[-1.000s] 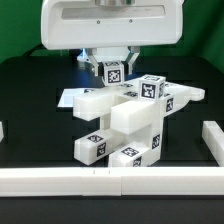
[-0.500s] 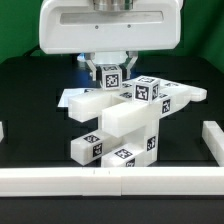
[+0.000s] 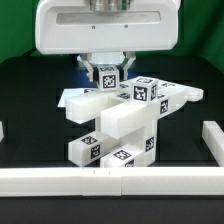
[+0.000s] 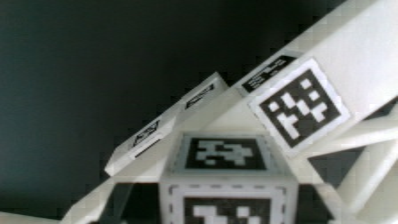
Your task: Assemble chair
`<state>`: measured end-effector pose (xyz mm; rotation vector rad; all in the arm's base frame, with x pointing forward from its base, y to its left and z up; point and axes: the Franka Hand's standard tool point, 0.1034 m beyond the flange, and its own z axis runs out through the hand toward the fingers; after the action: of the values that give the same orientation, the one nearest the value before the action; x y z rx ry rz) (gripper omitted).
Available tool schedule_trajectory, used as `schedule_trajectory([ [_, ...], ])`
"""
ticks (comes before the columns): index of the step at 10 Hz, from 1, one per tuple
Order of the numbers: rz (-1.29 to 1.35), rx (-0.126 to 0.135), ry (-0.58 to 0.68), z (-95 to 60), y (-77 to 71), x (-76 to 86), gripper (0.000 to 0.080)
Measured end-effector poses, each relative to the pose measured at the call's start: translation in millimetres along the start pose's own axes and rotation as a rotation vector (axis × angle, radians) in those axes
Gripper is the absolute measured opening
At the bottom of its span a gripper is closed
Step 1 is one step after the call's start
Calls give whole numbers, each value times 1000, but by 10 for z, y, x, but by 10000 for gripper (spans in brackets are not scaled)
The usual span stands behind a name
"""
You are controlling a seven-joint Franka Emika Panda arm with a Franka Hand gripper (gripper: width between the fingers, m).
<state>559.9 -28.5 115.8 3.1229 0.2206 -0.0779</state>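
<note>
— Seen mid-assembly: chair [image 3: 118,122], a blocky cluster of white tagged slabs, bars and cubes, set against the black worktop [image 3: 25,95], nearer the front edge than the far one.

— Held how?

— Gripped from above by the claw [image 3: 107,72], fingers drawn in tight on a small tagged cube at the top of the cluster. Hard to tell whether the lowest cubes touch the worktop.

— Surroundings?

— Bordered by a white rail [image 3: 60,180] along the front edge, with short white pieces at the side edges. Overhung by the big white robot body [image 3: 100,25] at the far edge.

— And from the wrist?

— Filled about half by the chair [image 4: 267,120]: several black-and-white tags [image 4: 299,100] on slanted white faces, dark worktop [image 4: 71,70] behind. Claw fingers not clearly made out in that view.
</note>
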Motion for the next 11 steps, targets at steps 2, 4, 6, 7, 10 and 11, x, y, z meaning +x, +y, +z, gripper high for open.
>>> schedule_trajectory([
  [2,6,0,0,0,0,0,288],
  [4,22,0,0,0,0,0,288],
  [6,159,2,0,0,-2,0,288],
  [7,208,3,0,1,-3,0,288],
  [10,407,3,-1,2,-2,-1,288],
  [11,454,4,-1,3,-3,-2,288],
])
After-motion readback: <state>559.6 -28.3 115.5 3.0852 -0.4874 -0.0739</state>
